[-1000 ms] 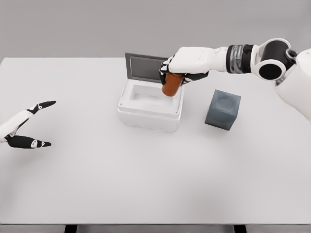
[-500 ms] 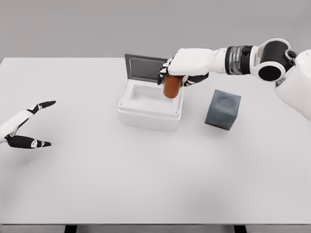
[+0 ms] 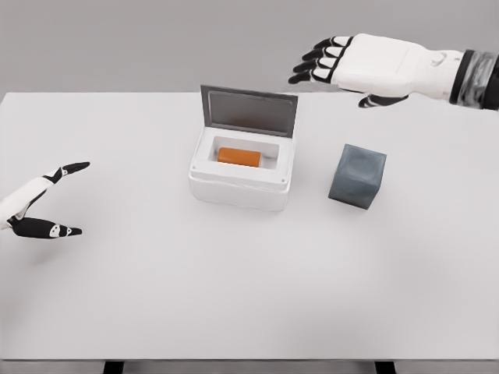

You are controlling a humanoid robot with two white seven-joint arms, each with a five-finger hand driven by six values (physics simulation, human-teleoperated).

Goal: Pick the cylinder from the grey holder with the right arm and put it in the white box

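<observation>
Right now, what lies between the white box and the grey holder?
Nothing: in the head view, only bare table separates the white box from the grey holder.

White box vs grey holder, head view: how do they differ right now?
The white box is open, its grey lid raised at the back; the grey holder is a closed-looking dark block. The box holds the orange cylinder lying on its side; the holder carries nothing. The box looks wider than the holder. Both sit on the table, apart, with neither hand touching them.
</observation>
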